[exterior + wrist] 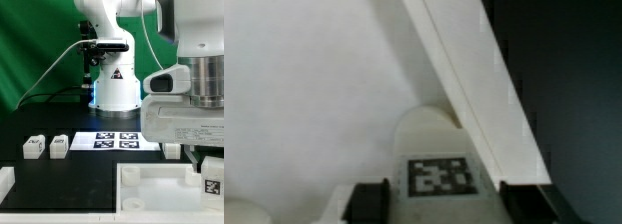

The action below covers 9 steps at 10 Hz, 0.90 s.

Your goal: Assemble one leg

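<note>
The gripper (446, 203) clamps the small white plastic block-like leg (441, 172) between its black fingers (370, 202), over the large flat white panel (150, 190) and just beside its raised rim (464, 90) (the arm's white bulk covers that side in the exterior view). Three more white legs (33, 147) (59, 146) and the marker board (118, 140) lie well apart.

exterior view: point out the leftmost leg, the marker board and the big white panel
leftmost leg (35, 147), exterior view, its tagged front face
marker board (112, 139), exterior view, middle of the board
big white panel (155, 200), exterior view, bare flat inside
</note>
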Each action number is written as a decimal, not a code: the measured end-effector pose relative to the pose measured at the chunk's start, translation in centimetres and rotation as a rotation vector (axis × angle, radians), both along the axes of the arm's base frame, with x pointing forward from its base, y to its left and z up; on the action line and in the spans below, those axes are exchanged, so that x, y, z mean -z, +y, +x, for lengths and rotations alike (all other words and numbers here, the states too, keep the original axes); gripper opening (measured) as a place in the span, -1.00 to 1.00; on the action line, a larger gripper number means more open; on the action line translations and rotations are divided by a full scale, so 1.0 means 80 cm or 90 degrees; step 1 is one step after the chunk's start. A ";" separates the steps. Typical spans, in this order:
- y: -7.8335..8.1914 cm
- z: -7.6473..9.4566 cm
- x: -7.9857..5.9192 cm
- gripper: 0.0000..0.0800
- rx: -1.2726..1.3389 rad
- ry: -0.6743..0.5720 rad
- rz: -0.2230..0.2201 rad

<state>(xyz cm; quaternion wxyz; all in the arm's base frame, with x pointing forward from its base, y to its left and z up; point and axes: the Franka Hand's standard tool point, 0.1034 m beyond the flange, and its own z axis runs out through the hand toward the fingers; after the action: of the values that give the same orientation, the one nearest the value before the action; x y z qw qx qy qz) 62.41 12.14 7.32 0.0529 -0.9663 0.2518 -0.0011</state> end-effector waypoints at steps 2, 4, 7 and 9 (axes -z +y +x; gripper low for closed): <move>0.002 0.002 0.000 -0.26 0.213 0.022 0.017; 0.007 0.003 0.002 -0.26 0.431 0.050 0.042; 0.012 0.007 0.001 -0.26 0.692 0.086 0.077; 0.014 0.006 0.001 -0.01 0.694 0.087 0.078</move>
<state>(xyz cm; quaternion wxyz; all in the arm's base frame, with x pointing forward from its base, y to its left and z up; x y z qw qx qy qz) 62.91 13.23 7.24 0.0843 -0.6891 0.7180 0.0494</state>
